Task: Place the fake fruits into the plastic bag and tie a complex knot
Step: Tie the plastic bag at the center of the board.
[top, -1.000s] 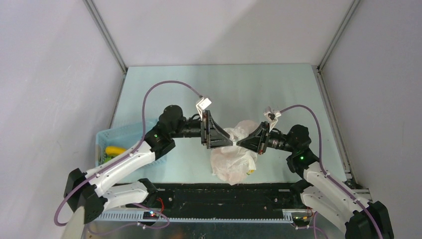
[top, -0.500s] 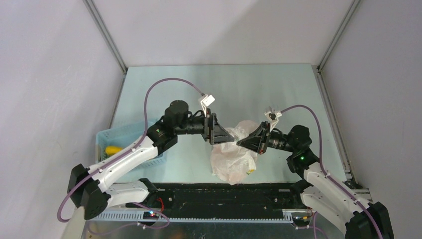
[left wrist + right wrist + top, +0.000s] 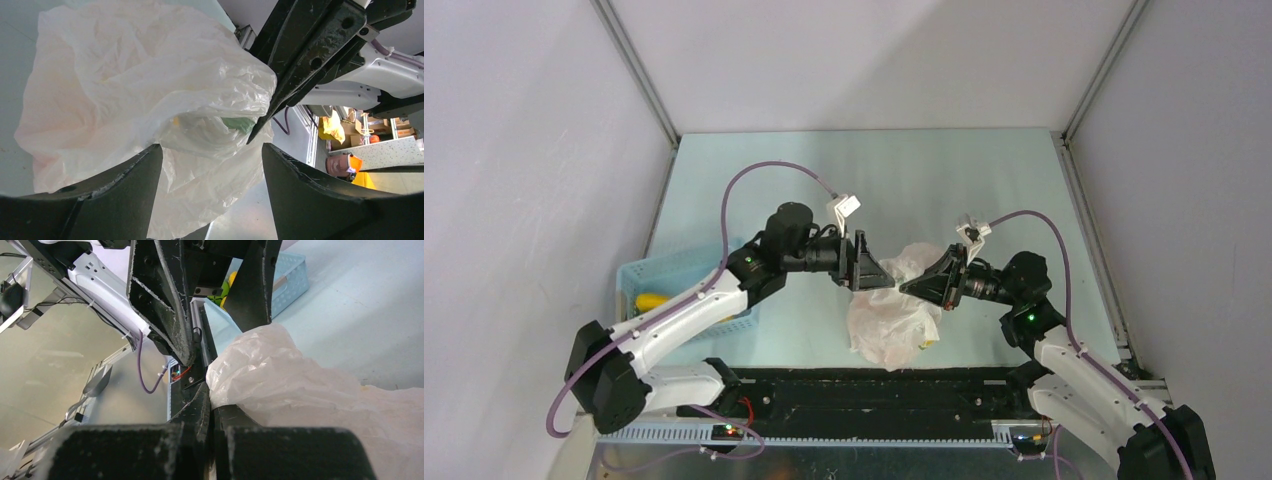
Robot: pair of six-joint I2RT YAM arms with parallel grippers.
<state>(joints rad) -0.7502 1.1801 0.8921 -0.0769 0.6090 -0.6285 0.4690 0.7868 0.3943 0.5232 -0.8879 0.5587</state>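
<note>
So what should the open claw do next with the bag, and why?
Probably ease the left gripper forward a little and close it on the loose fold of the bag between its open fingers. The right gripper is already shut on the bag's edge, so a second hold looks needed for knotting.

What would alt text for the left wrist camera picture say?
A crumpled white plastic bag fills most of the view. The right arm's jaws, shut, reach in from the upper right and pinch a fold of it; the left arm's jaws stand open along the bottom.
</note>
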